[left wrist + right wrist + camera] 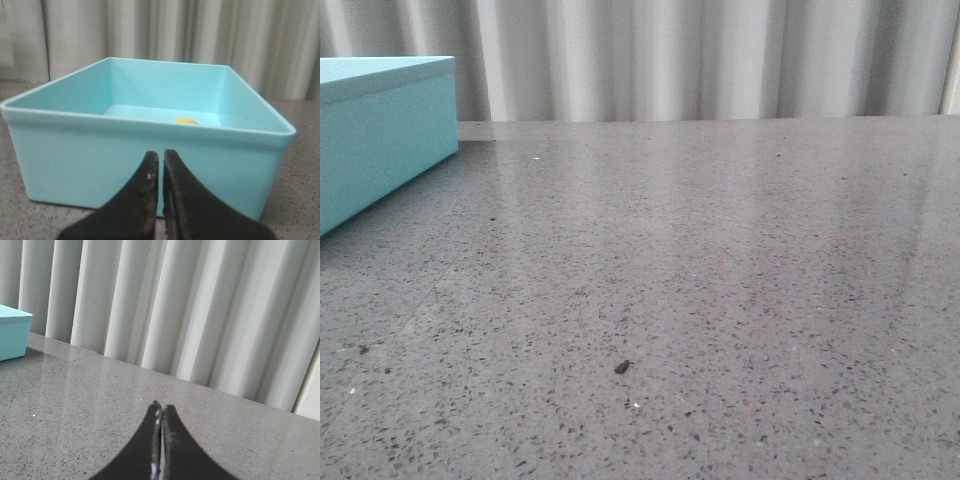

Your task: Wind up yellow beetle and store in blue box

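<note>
The blue box (150, 170) fills the left wrist view, open at the top. Over its near rim only the yellow roof of the yellow beetle (186, 121) shows, low inside just behind that rim. My left gripper (161, 155) is shut with nothing in it, just in front of the box's near wall. The blue box (380, 140) stands at the far left of the table in the front view, and its corner (12, 335) shows in the right wrist view. My right gripper (162, 409) is shut and empty above bare table.
The grey speckled table (700, 290) has a small dark speck (621, 367) near its front. Pale pleated curtains (700, 55) hang behind the table's far edge. No arm shows in the front view.
</note>
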Motion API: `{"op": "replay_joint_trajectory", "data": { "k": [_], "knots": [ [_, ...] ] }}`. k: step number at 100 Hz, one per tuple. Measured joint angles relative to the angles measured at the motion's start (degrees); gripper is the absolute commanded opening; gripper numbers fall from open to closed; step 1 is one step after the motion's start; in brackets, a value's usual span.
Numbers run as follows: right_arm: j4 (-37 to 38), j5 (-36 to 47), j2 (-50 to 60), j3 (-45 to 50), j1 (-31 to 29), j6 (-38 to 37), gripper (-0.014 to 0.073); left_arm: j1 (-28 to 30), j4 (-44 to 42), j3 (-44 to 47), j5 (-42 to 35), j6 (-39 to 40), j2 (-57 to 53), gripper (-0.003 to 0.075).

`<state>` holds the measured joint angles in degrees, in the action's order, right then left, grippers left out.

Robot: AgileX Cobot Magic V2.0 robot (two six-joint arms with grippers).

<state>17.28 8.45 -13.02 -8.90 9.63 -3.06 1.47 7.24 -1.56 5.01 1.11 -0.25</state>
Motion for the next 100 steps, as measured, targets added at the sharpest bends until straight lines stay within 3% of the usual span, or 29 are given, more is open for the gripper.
{"op": "replay_joint_trajectory", "data": {
  "k": [25, 49, 100],
  "knots": [
    [0.0, -0.1, 0.0, 0.1, 0.0, 0.0, -0.0061, -2.3, -3.0, 1.6, 2.5, 7.8, 0.0, -0.0021],
    [0.0, -0.1, 0.0, 0.1, 0.0, 0.0, -0.0061, -2.4, -3.8, 1.6, 14.1, 8.1, 0.0, -0.0021],
    [0.1, -0.1, 0.0, 0.1, 0.0, 0.0, -0.0061, -2.4, -4.0, 1.6, 14.5, 7.3, 0.0, -0.0021]
  ]
}}
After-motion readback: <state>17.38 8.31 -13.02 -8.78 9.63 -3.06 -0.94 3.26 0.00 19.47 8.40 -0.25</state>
